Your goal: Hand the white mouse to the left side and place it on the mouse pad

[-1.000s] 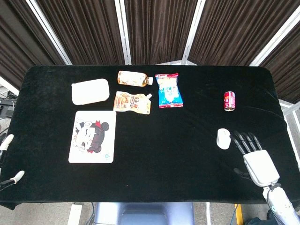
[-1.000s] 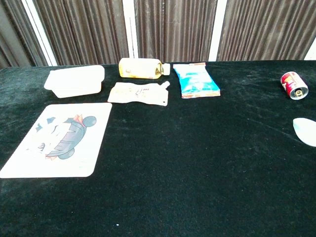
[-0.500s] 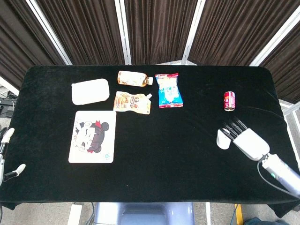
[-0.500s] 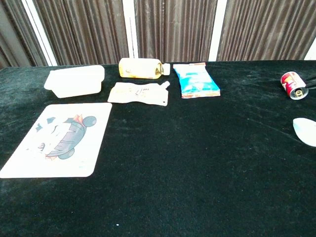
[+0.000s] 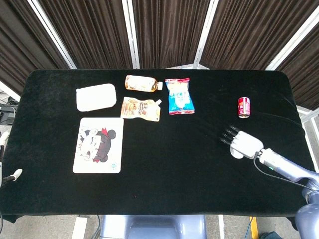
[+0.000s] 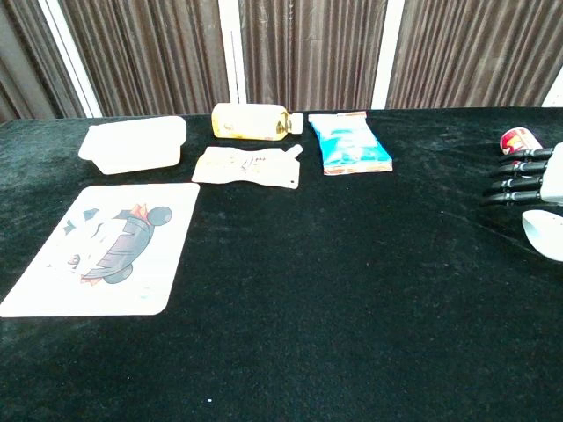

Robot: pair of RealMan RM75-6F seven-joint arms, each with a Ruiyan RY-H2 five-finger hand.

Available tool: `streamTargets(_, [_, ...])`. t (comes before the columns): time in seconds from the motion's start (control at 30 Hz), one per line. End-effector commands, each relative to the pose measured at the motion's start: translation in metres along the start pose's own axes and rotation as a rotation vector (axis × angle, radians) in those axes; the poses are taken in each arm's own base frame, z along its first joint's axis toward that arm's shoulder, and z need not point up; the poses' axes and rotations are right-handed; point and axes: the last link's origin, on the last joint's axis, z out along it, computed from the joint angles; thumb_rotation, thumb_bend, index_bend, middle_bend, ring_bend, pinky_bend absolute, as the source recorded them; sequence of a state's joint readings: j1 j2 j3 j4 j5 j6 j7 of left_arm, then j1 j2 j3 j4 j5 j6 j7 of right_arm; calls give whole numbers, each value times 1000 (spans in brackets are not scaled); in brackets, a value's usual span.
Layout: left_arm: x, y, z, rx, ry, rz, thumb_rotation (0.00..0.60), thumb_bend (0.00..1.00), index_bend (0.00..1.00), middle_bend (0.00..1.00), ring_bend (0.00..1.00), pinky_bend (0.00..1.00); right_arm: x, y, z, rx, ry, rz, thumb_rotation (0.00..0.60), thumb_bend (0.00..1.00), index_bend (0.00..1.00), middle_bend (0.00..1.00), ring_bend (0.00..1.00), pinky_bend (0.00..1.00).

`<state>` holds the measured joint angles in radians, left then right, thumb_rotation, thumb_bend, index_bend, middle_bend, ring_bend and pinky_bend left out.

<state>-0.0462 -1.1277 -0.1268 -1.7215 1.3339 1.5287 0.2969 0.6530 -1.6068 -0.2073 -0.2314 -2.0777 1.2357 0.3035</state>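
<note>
The white mouse (image 6: 544,236) lies on the black table at the right. In the head view it is almost hidden under my right hand (image 5: 242,144), with only a white sliver (image 5: 236,153) showing. That hand hovers over the mouse with its dark fingers (image 6: 515,178) stretched straight toward the left, holding nothing. The mouse pad (image 5: 98,145) with a cartoon print lies flat at the left, also seen in the chest view (image 6: 101,249). Only the pale fingertips (image 5: 16,173) of my left hand show, off the table's left edge, apart and holding nothing.
Along the back stand a white box (image 5: 95,96), a yellow bottle (image 5: 142,83) on its side, an orange pouch (image 5: 141,108) and a blue snack bag (image 5: 180,96). A red can (image 5: 243,107) lies on its side just behind my right hand.
My right hand swung from beside the mouse to above it, and its fingers now point left. The mouse has not moved. My left fingertips drifted a little along the table edge.
</note>
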Motion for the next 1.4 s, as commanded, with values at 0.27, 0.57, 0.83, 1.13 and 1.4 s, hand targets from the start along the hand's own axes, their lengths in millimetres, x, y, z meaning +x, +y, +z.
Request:
streamTargets(0.27, [-1,-3,2,12,-1,0,600,0,0,0,0,0,-2,-5,6,13,-4,23,600,0,30,97,0,0])
streamTargets(0.57, [-1,-2,2,10,0,2,600,0,0,0,0,0,-5,-9,7,9,-17,53,600,5,168,308,158,252])
streamTargets(0.83, [-2,-1,1,6,-4,3,600,0,0,0,0,0,-6,-13,3,14,-3,84,600,340,478,589,429,459])
streamTargets(1.13, [0,1,0,-2,-9,-14,600,0,0,0,0,0,25,-12,3,77,182,9,600,416,510,614,459,488])
streamTargets(1.4, [1,1,-2,-21,-22,-26,600,0,0,0,0,0,80,-17,29,211,420,-112,600,406,511,617,462,494])
